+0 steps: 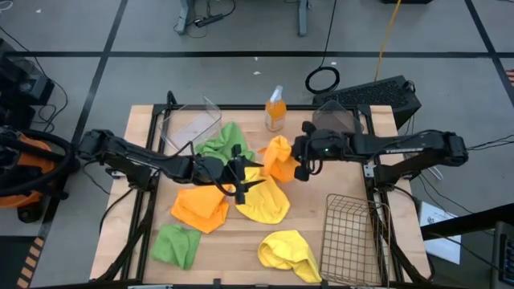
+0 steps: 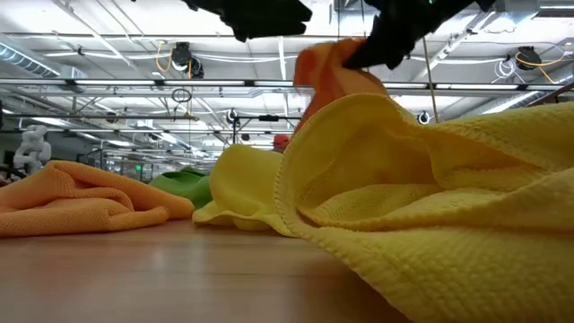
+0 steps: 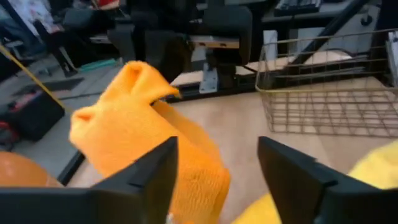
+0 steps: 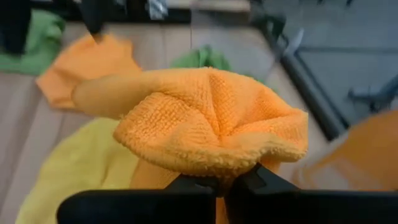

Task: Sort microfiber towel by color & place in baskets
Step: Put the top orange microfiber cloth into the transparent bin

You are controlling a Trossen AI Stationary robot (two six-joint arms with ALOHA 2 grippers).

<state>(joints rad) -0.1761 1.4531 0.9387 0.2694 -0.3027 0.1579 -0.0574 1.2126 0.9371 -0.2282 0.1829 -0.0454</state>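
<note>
Now we lift an orange towel [image 4: 211, 118] | right gripper [image 1: 303, 170] clamped on it beside spray bottle [image 1: 275, 108] | left gripper [image 3: 217, 168] spread, empty | next: pick a basket.

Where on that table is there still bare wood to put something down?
Bare wood shows between the green towel and the front yellow towel, and between the right gripper with its orange towel and the wire mesh basket. The middle is crowded: towels overlap around the open left gripper.

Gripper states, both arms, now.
Left gripper: open, holding nothing, beside the orange towel.
Right gripper: shut on that orange towel, lifted above the table.
</note>
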